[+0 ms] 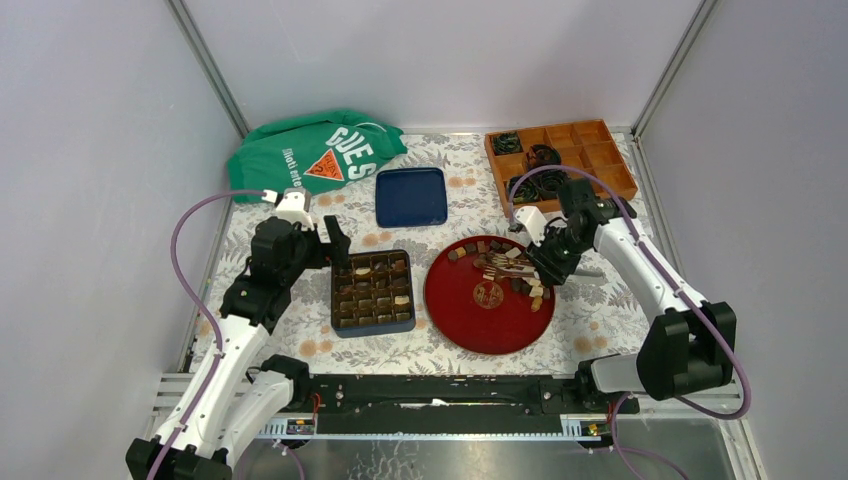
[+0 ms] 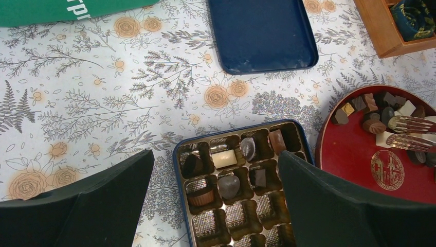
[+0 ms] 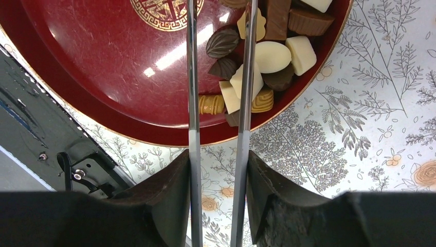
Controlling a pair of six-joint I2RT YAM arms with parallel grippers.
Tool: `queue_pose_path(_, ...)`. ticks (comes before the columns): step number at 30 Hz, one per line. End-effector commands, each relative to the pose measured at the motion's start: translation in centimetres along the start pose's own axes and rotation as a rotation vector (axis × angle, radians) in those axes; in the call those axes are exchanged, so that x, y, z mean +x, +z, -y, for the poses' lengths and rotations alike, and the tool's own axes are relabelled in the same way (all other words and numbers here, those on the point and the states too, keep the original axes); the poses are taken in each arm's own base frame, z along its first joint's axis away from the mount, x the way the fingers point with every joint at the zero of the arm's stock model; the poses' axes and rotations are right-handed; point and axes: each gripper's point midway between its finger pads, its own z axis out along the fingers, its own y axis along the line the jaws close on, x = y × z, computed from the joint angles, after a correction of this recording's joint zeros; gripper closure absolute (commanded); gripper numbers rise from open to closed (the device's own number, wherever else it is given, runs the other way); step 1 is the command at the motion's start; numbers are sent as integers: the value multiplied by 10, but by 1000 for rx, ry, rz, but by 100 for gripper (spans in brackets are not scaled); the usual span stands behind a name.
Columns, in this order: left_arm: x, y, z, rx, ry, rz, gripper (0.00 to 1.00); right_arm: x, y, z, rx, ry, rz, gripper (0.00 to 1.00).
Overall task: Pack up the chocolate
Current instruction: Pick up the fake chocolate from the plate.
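Right gripper (image 3: 218,157) grips tongs (image 3: 193,118), tilted over chocolate (image 3: 271,55).

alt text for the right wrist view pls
The right gripper holds metal tongs between its jaws, the two arms reaching over a red plate. Pieces of chocolate, dark, brown and cream, crowd the plate's edge by the tongs; the plate sits on a floral tablecloth.

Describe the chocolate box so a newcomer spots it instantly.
Find the round red plate mid-table. Directly left of it sits a rectangular blue-rimmed box. Unlike the plain navy tray behind it, it holds a gold compartment grid, partly filled.
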Motion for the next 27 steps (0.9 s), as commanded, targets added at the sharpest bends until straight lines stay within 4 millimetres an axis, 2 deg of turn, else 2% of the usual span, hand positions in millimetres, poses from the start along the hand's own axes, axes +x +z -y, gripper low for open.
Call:
queue_pose_path(1, -15, 0, 5, 30, 16, 56, 1, -16, -9, 4, -10, -30, 42, 55)
queue_pose_path(11, -16, 0, 7, 39, 16, 56, 1, -13, -21, -1, -7, -55, 34, 57)
queue_pose_path(27, -15, 1, 8, 47, 17, 49, 1, -22, -8, 6, -6, -43, 2, 54)
